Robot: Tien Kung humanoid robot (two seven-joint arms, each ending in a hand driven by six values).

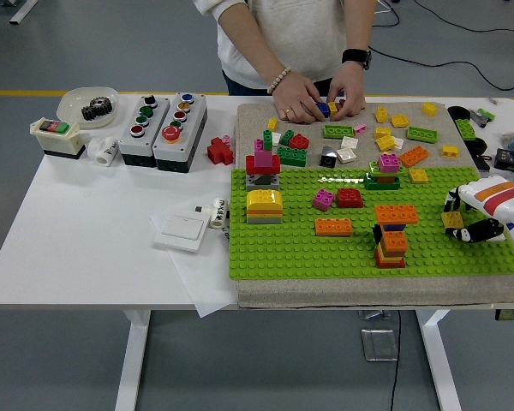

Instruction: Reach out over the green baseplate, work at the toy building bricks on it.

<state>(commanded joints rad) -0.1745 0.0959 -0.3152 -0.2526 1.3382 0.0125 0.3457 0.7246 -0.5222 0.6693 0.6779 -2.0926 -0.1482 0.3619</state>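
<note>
My right hand (473, 221) is in over the right edge of the green baseplate (360, 248), white shell with an orange stripe up top, black fingers (480, 231) curled down low. There is a yellow brick (451, 218) right at those fingers, touching or nearly so, but I cannot tell if I am grasping it or just resting beside it. My left arm is out of sight.

On the baseplate itself: an orange stack (392, 235) stands near the middle right, a wide orange brick capping it, a dark piece beside it, red at the bottom. Left of that lies a flat orange brick (333, 227). Further back sit a red brick (350, 198) and a pink brick (324, 199), just beside each other. At the left, a yellow block (265, 205) on a grey base, and behind it a red tower (263, 163) with pink on top.

The baseplate lies on a beige mat (351, 291), and beyond its far edge loose bricks are scattered over the mat in green, yellow, orange and white.

Across the tabletop (86, 240) a person stands, both hands (321, 98) down on the mat's far edge, closed around a small blue and yellow piece.

Off to the left: two button boxes (163, 120), a switch box (58, 137), a gear in a bowl (90, 107), a white wall switch (182, 229).
</note>
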